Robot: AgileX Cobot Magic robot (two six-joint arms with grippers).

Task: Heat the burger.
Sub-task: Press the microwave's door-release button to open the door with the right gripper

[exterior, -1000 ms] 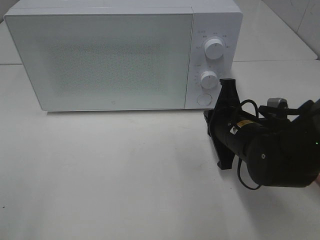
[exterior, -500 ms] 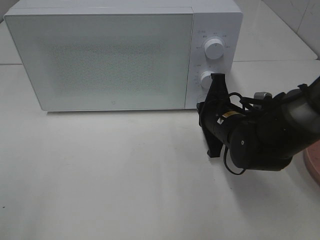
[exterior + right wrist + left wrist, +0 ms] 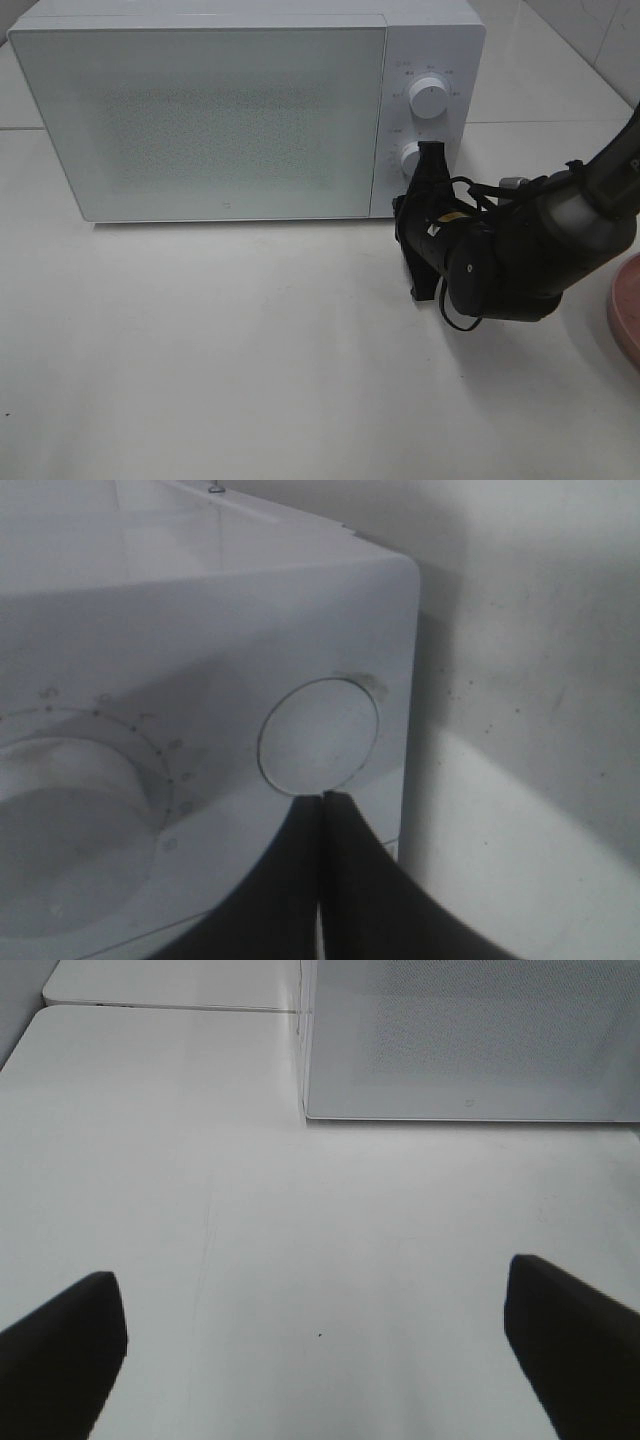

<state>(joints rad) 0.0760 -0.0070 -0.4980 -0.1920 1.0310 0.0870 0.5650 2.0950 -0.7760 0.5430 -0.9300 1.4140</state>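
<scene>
- The step in hand is judged to be the press of the round button at the bottom of the control panel of the microwave. It is probably the door release, as the door is seen closed.
- The right gripper is held with its fingers pressed together and nothing between them. Its tips are at the lower rim of that button, right of centre in the high view, below the lower dial.
- The left gripper is spread wide over bare tabletop with nothing held. It is not seen in the high view.
- The burger is not seen in any view. Whether it lies behind the frosted door cannot be told.
- A short, straight push into the button is called for next, with the tips kept off the dial above. The arm should then be drawn clear of the door's swing.
- The table is white, matt and lightly scuffed, with a joint line running behind the microwave.
- Only the edge of a pink plate is shown, at the right edge of the high view. Pale wall tiles are seen at the upper right.
</scene>
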